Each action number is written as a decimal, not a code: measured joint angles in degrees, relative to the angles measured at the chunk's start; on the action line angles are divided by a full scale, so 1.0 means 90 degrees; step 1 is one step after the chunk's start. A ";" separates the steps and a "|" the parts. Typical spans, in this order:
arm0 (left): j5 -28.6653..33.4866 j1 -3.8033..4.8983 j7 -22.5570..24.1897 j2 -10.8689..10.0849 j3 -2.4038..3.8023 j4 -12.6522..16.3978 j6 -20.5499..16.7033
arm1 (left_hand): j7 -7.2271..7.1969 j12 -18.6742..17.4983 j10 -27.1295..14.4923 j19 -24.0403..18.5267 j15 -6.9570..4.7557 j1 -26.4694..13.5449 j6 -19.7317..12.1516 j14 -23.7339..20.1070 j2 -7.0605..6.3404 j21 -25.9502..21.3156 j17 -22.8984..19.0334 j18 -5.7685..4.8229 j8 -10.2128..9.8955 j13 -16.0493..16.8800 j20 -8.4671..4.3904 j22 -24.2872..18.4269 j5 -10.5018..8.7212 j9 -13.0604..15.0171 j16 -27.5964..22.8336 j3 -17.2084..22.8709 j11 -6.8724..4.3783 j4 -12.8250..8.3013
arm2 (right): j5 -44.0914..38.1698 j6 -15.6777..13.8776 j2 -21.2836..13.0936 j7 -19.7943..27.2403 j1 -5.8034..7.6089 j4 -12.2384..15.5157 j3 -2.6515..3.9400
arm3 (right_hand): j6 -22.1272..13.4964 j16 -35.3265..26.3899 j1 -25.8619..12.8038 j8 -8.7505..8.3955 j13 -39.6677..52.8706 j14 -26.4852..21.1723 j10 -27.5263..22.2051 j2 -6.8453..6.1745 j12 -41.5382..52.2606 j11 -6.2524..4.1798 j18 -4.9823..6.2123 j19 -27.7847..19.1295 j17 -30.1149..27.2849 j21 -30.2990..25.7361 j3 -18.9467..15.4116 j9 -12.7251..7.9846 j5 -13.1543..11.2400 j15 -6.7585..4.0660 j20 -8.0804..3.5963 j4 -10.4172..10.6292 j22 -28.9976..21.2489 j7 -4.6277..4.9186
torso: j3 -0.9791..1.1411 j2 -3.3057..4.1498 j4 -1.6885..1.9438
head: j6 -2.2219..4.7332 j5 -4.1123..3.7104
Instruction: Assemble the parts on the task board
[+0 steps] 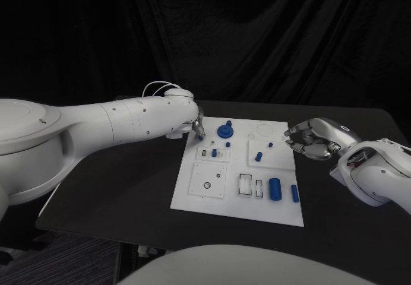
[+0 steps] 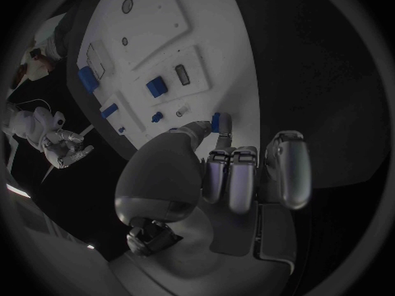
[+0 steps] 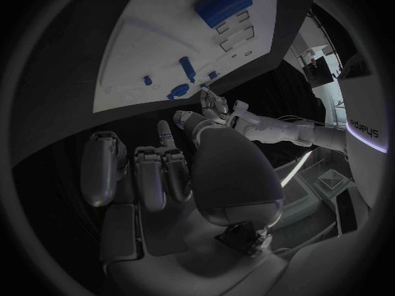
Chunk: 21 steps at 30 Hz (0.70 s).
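1. Grasping looks like the step in hand: the left hand (image 2: 216,171) pinches a small blue part (image 2: 216,120) at the task board's (image 1: 193,199) far left edge; it should later come down square over its socket, slowly, before letting go.
2. Right hand (image 1: 312,140) hovers off the board's right edge, fingers curled in, holding nothing.
3. Counted in the head view: one board; one blue knob (image 1: 226,130) standing at the far end; one large blue cylinder (image 1: 275,187) near the front; several smaller blue pieces, too small to count surely.
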 measured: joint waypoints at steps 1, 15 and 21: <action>0.0000 -0.0002 0.0000 -0.0008 0.0000 0.0010 -0.0006 | 0.0001 0.0000 -0.0005 -0.0003 -0.0010 -0.0036 0.0009 -0.0010 -0.0053 0.0019 0.0000 0.0000 0.0001 0.0000 -0.0003 0.0000 0.0000 0.0038 0.0000 0.0110 -0.0005 -0.0058 | 0.0000 0.0000 0.0000 -0.0001 0.0000 -0.0004 0.0000 | 0.0000 0.0000 0.0000 -0.0020 0.0000 0.0000 0.0000 0.0000 -0.0022 0.0000 -0.0001 0.0000 0.0000 0.0000 0.0014 0.0000 0.0000 0.0000 0.0000 -0.0013 0.0000 0.0000 | 0.0000 0.0000 0.0000 | 0.0000 0.0000; 0.0170 -0.0018 -0.0060 -0.0295 -0.0006 0.0345 -0.0313 | 0.0012 0.0000 -0.0023 -0.0003 -0.0009 -0.0243 0.0045 -0.0010 -0.0267 0.0045 0.0000 -0.0001 0.0039 0.0000 -0.0002 -0.0001 0.0000 0.0202 0.0000 0.0415 -0.0022 -0.0202 | 0.0000 0.0001 -0.0033 -0.0018 0.0000 -0.0014 0.0000 | 0.0000 0.0000 0.0000 -0.0026 0.0000 0.0000 0.0000 0.0000 -0.0022 0.0000 -0.0002 0.0000 0.0000 -0.0037 0.0018 0.0001 0.0000 0.0000 0.0000 -0.0018 0.0000 0.0000 | 0.0001 -0.0003 0.0000 | 0.0000 -0.0021; 0.0433 -0.0011 -0.0176 -0.0634 -0.0006 0.0751 -0.0586 | 0.0008 0.0000 -0.0022 -0.0003 -0.0009 -0.0295 0.0053 -0.0010 -0.0253 0.0044 0.0000 0.0000 0.0039 0.0000 -0.0002 -0.0001 0.0000 0.0223 0.0000 0.0482 -0.0022 -0.0256 | 0.0000 0.0001 -0.0045 -0.0028 -0.0001 -0.0013 0.0000 | 0.0000 0.0000 0.0000 -0.0026 0.0000 0.0000 0.0000 0.0000 -0.0022 0.0000 -0.0002 0.0000 0.0000 -0.0037 0.0018 -0.0006 0.0000 0.0000 0.0000 -0.0018 -0.0001 0.0000 | 0.0001 -0.0006 0.0002 | 0.0000 -0.0032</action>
